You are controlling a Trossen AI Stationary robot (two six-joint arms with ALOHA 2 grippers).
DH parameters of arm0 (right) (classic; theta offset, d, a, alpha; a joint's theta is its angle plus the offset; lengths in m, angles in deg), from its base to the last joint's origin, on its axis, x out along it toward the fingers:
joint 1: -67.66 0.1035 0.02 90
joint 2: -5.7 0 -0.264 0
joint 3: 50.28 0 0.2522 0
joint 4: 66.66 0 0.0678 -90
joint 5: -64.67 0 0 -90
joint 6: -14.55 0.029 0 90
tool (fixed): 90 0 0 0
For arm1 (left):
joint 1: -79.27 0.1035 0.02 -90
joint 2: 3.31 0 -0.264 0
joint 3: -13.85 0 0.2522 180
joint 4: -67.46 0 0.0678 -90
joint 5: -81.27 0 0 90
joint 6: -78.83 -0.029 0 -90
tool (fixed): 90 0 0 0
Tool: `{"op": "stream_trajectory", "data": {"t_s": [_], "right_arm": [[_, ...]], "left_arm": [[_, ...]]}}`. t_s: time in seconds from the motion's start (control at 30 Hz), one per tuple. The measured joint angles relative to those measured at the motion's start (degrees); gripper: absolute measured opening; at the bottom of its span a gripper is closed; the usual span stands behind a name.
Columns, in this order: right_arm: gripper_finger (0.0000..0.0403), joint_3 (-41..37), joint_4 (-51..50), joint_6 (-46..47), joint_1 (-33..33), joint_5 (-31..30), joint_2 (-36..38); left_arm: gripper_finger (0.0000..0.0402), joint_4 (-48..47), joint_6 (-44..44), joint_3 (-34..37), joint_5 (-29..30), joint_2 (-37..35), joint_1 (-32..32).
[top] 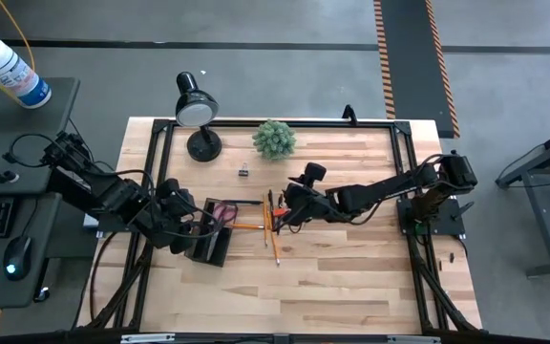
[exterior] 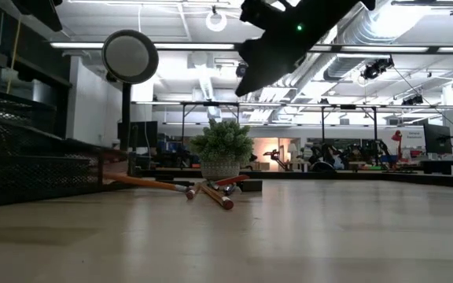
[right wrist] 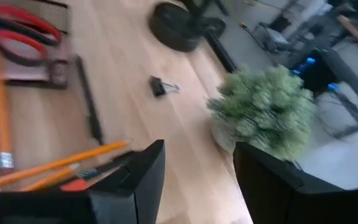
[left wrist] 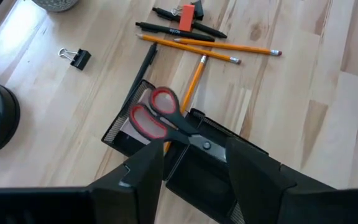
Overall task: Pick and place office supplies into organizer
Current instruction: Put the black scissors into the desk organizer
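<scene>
Some items in, most left — red-handled scissors [left wrist: 160,118] resting in organizer [left wrist: 194,158].
Pencils [left wrist: 229,46], pens [left wrist: 176,28], marker [left wrist: 188,17], binder clip [left wrist: 76,57] loose on table; left gripper [left wrist: 188,165] over organizer, right gripper [right wrist: 194,171] above pencils — both spread, empty.

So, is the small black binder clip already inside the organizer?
No, the binder clip lies alone on the bare table, apart from the organizer.

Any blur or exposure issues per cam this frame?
Right wrist view: smeared throughout, plant and pencils soft. Low view: backlit by ceiling lights, arm overhead and organizer near-silhouettes. Left wrist view: sharp on scissors, its own fingers soft. High view: evenly lit.
</scene>
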Motion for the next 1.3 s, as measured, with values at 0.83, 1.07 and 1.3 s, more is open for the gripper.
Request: {"op": "stream_trajectory", "data": {"t_s": [0.83, 1.07, 1.3], "right_arm": [[0.0184, 2.37, 33.88, -43.82, -4.93, 41.67, -17.60], [0.0177, 10.50, 30.72, -50.16, -5.56, 43.03, -25.76], [0.0177, 20.23, 25.11, -51.18, -5.56, 38.74, -32.55]], "left_arm": [[0.0154, -0.03, -1.12, 0.02, 0.05, 0.02, 0.00], [0.0154, 0.01, -1.99, 0.02, 1.06, 0.02, 0.00], [0.0154, 0.31, -1.99, 0.02, 1.50, 0.02, 0.00]]}}
